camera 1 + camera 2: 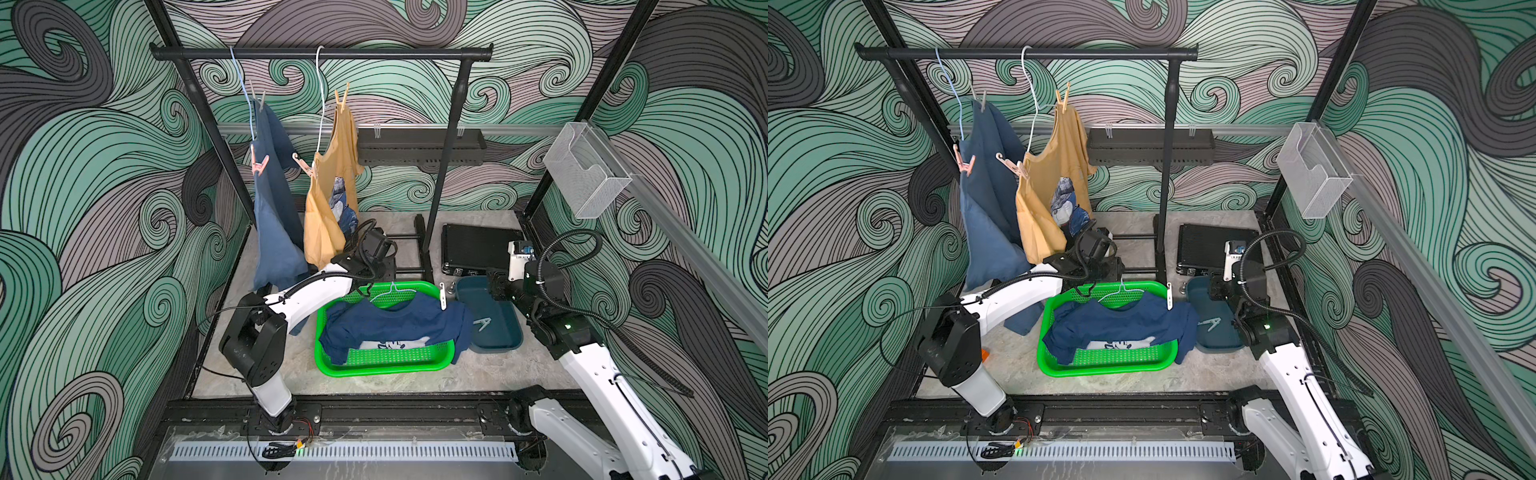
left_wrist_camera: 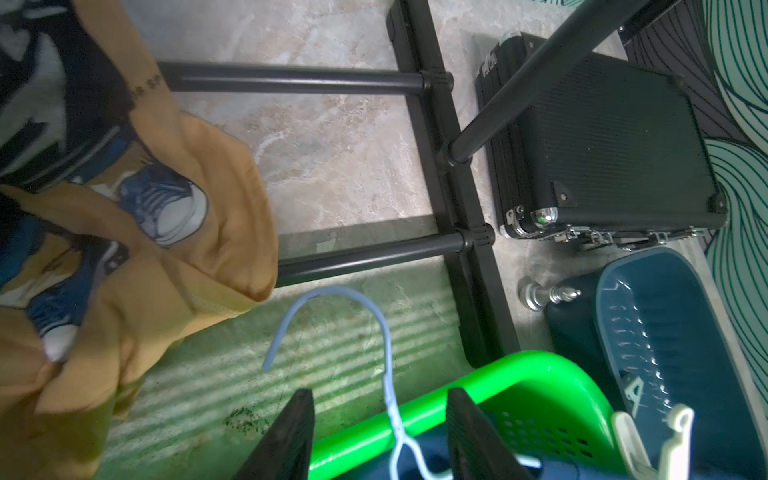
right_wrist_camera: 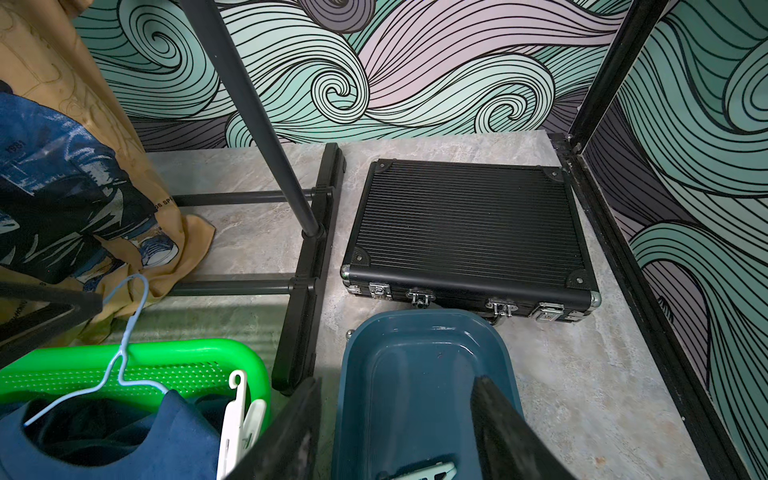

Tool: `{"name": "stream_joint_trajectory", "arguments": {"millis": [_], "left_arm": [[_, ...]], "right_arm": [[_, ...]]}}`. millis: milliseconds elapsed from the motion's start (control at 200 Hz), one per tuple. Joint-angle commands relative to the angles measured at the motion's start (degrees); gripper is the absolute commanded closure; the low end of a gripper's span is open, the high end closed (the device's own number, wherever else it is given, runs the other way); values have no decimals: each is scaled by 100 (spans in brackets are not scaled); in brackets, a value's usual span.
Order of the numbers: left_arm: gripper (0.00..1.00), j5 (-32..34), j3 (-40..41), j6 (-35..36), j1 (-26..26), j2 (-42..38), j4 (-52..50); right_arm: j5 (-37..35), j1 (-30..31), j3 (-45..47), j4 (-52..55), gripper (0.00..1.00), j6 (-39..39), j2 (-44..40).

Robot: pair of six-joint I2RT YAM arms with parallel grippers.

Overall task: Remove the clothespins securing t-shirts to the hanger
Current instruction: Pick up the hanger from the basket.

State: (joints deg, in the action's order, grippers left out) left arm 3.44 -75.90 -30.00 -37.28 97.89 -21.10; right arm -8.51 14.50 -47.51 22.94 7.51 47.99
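**Two shirts pinned on the rail, one in the basket, both grippers spread**

Top views. In both you see the blue shirt (image 1: 274,208) and the mustard shirt (image 1: 332,183) hanging from the black rail (image 1: 374,53). The blue one carries a grey clothespin (image 1: 261,99) and a pink clothespin (image 1: 258,164). The mustard one carries a tan clothespin (image 1: 341,102) and a second pink clothespin (image 1: 303,164). The navy shirt (image 1: 395,322) lies in the green basket (image 1: 382,368) near the table's front edge, its white patch half folded under. A white clothespin (image 1: 442,296) sits on its shoulder. Just beside the basket, toward the right edge, the teal tray (image 1: 498,340) holds a pale teal clothespin (image 1: 482,324). Both grippers' fingers are hidden under their wrists here. The blue shirt's hem disappears behind the left arm.

Left wrist. The left gripper (image 2: 380,436) has its fingers spread and cut off by the frame. The neck of the pale blue hanger (image 2: 387,365) runs between them; you cannot tell whether it touches either. The mustard hem is close and blurred.

Right wrist. The right gripper (image 3: 399,436) has its fingers wide apart over the tray and holds nothing. The pale teal clothespin below is mostly cropped. A black case (image 3: 469,232) lies at the rear right corner.
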Motion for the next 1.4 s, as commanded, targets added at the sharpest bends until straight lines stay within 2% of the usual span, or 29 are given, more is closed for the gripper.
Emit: {"name": "stream_joint_trajectory", "arguments": {"millis": [0, 195, 415, 495, 590, 720, 931, 1156, 1286, 1396], "left_arm": [[50, -564, -402, 67, 11, 282, -256], [53, -486, -553, 87, 21, 537, -339], [50, -112, -476, 147, 2, 490, -477], [52, -230, -470, 75, 10, 588, -420], [57, -404, -474, -43, 19, 707, -277], [70, -402, -535, -60, 19, 757, -214], [73, -308, -608, -59, 28, 867, -237], [95, -252, -666, 107, 19, 653, -391], [97, -89, -649, 179, -39, 205, -552], [97, 7, -538, 148, -119, -263, -555]], "right_arm": [[79, -35, -214, -105, 41, -83, 32], [84, -35, -233, -97, 41, -118, 39], [136, -35, -176, -147, 41, -74, 70], [192, -35, -178, -175, 41, -56, 77], [191, -34, -214, -167, 41, -80, 72], [186, -30, -263, -151, 41, -144, 26], [208, -35, -312, -117, 40, -145, -34], [283, -35, -356, -124, 40, -168, -93], [754, -35, -293, -365, 39, -427, -72], [1338, -34, -365, -512, 33, -788, -63]]}}
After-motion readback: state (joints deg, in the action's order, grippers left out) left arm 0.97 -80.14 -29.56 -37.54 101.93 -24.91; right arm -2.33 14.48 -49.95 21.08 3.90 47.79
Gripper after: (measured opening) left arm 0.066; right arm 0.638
